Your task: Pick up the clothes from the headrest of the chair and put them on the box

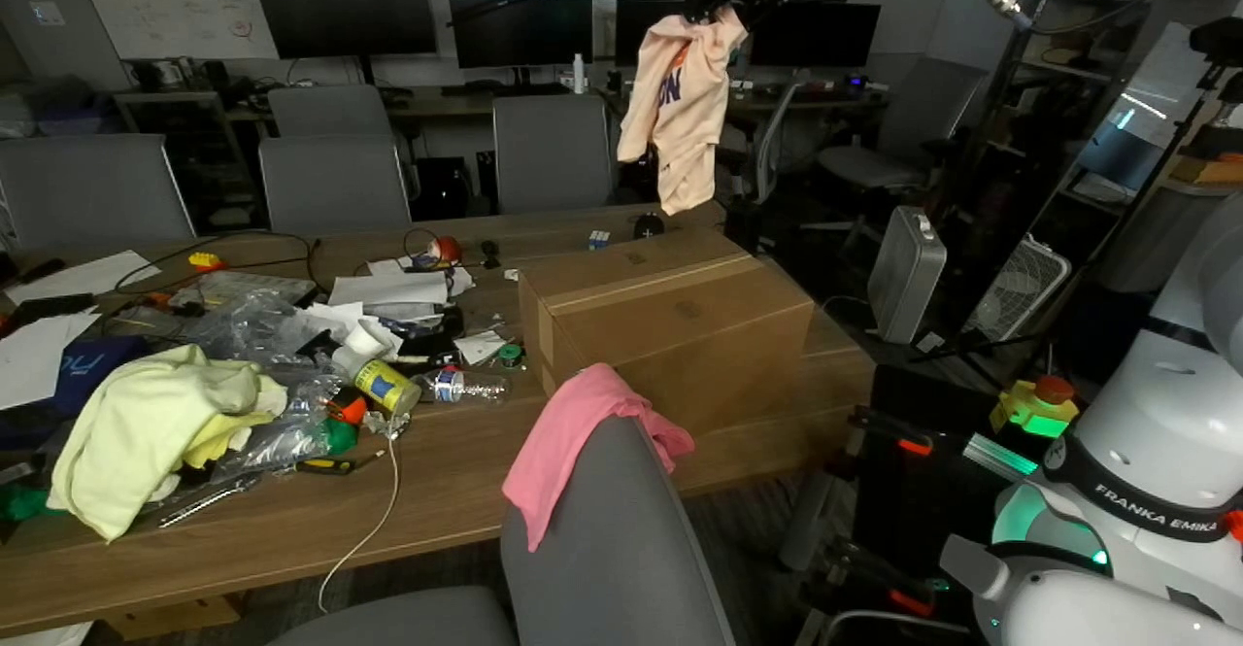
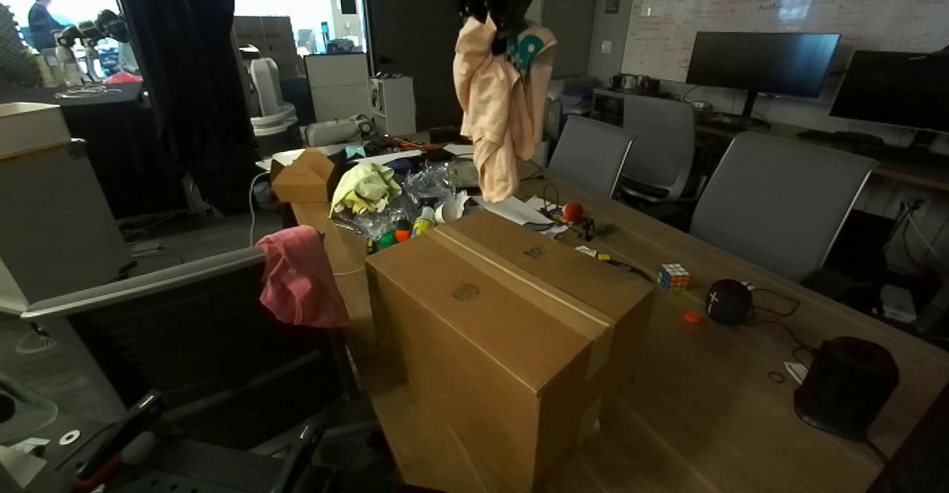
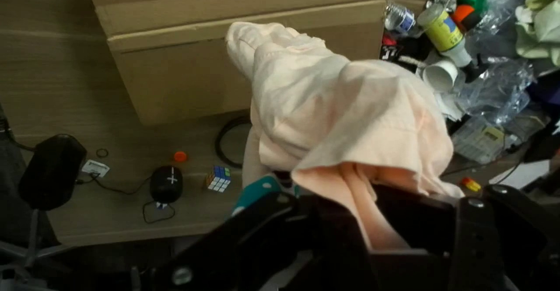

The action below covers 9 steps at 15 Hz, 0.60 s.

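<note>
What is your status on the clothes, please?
End effector closed on peach garment, held aloft. Not yet on cardboard box. Pink cloth on chair back, seemingly not in the way.

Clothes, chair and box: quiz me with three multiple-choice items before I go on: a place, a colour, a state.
1. Where is the pink cloth?
A) On the floor
B) Over a chair back
C) On a keyboard

2. What colour is the garment in the hand?
A) Peach
B) Black
C) Yellow

3. The large cardboard box is:
A) Wide open
B) Crushed flat
C) Closed

1 B: it drapes over the top edge in both exterior views.
2 A: peach fabric shows in all three views.
3 C: its top is shut, with tape along the seam.
</note>
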Available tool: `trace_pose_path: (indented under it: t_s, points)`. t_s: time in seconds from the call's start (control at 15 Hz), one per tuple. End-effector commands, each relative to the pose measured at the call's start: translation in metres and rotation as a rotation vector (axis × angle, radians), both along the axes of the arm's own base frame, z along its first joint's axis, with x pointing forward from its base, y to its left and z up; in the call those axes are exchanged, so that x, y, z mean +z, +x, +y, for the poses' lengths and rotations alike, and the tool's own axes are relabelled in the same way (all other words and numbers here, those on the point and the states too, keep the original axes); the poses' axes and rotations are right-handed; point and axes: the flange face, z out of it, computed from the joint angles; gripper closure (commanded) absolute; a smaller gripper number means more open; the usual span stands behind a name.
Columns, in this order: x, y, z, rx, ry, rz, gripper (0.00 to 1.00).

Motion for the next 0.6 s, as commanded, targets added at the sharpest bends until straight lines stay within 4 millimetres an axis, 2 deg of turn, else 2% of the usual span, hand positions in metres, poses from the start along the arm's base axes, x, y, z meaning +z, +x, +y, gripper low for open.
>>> trace_pose_path:
  t_s: [0.0, 0.07, 0.33, 0.53]
  points:
    - [0.007, 0.014, -0.005, -0.078, -0.076, -0.072, 0.67]
    - [0.004, 0.015, -0.005, -0.093, -0.097, -0.058, 0.66]
    - [-0.016, 0.016, -0.003, -0.103, -0.144, 0.037, 0.37]
    - [-0.04, 0.013, 0.013, -0.007, -0.12, 0.152, 0.14]
